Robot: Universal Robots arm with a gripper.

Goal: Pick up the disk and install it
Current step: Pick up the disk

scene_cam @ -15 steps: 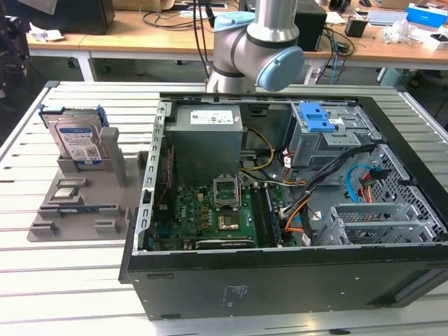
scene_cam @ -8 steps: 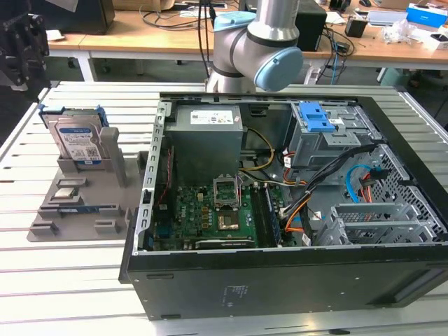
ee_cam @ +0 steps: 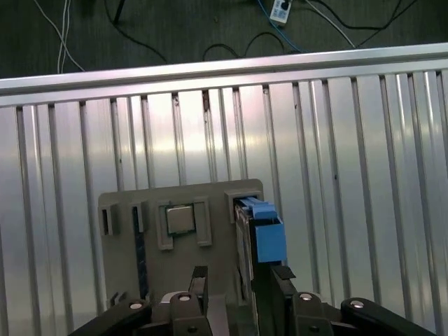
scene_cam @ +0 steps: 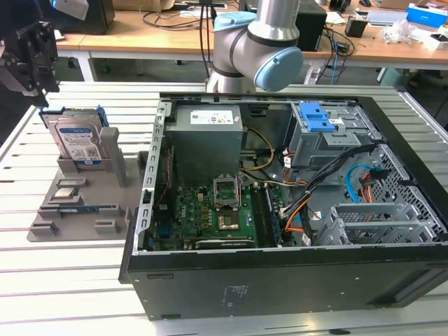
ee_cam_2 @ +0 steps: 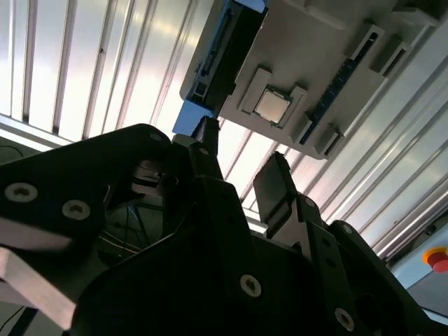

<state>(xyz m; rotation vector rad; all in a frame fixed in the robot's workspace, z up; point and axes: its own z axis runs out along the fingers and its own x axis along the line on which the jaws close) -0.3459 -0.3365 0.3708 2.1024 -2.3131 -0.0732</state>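
1. The disk (scene_cam: 78, 140) stands upright on its edge in a slot at the back of a grey holder (scene_cam: 84, 210). Its white and blue label faces the exterior view, and a blue rail runs along its side.
2. In the first wrist view the disk (ee_cam: 245, 241) shows edge-on, in line with the gap between the two fingers.
3. The gripper (scene_cam: 40, 89) hangs just above the disk, slightly towards the exterior view's left. Its jaws are spread apart and hold nothing, and I see no contact with the drive.
4. In both wrist views the dark fingers (ee_cam: 199, 280) (ee_cam_2: 274, 183) are apart, with the holder visible between them.
5. A small square silver chip (ee_cam: 180, 219) lies flat in its own recess of the holder, beside the disk's slot.
6. The holder sits on a slatted metal table (scene_cam: 63, 294).
7. To the exterior view's right lies an open computer case (scene_cam: 280, 280), with a blue-topped drive cage (scene_cam: 318, 122) in its far corner.
8. The arm (scene_cam: 259, 49) rises behind the case.
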